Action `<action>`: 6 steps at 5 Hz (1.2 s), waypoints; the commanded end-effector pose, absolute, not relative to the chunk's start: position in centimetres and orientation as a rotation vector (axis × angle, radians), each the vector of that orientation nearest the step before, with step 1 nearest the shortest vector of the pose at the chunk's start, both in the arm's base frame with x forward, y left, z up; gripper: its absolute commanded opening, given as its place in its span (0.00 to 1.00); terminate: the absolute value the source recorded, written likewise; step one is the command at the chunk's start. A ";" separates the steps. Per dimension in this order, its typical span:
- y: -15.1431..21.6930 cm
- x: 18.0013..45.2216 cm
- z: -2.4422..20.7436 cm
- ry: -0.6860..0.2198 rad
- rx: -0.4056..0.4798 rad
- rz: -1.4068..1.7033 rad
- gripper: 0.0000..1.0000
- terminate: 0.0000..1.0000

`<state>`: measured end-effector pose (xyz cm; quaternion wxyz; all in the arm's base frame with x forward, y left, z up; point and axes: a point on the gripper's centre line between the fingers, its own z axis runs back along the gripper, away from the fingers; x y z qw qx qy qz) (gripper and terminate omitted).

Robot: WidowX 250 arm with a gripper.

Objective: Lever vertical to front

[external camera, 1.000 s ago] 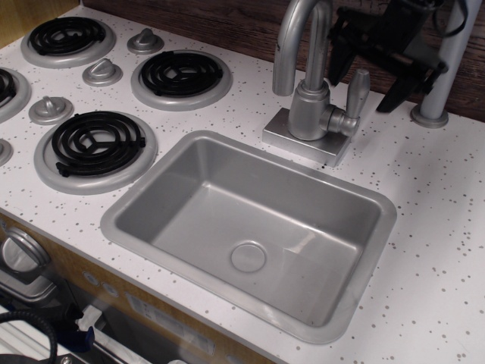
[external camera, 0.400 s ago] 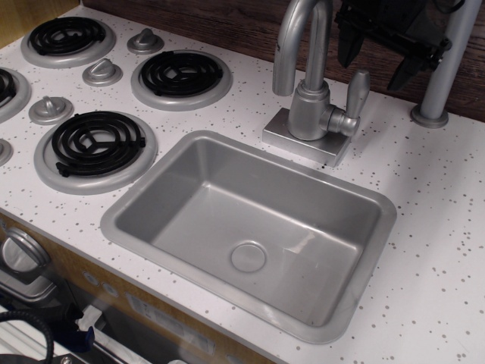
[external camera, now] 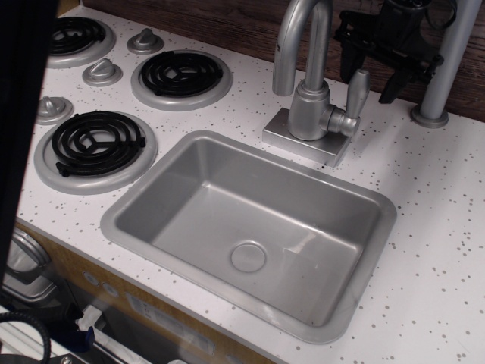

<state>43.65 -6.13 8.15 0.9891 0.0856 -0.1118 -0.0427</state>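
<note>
Left edge: a dark blurred shape (external camera: 23, 114) is now covering the far-left burners, absent a second ago. Burners and stove knobs (external camera: 102, 72) are sitting at 10 o'clock on the speckled worktop (external camera: 439, 212). The sink (external camera: 250, 227) is filling the centre, empty. At 1 o'clock, the faucet's curved spout (external camera: 299, 38) is rising from its base. The lever (external camera: 356, 92) is standing upright on the faucet's right-side pivot, so nothing of the task is done yet; the whole forward swing is remaining. The black gripper (external camera: 373, 72) is hovering just behind and above the lever, fingers spread, gripping nothing, apparently not touching. Compared with earlier, it is sitting slightly lower and more squarely over the lever.
</note>
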 end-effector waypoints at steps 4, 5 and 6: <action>-5.3 38.9 10.7 -0.153 0.177 0.026 0.00 0.00; -4.8 39.5 8.8 -0.118 0.133 0.004 0.00 0.00; -4.6 39.8 7.3 -0.105 0.095 -0.011 0.00 0.00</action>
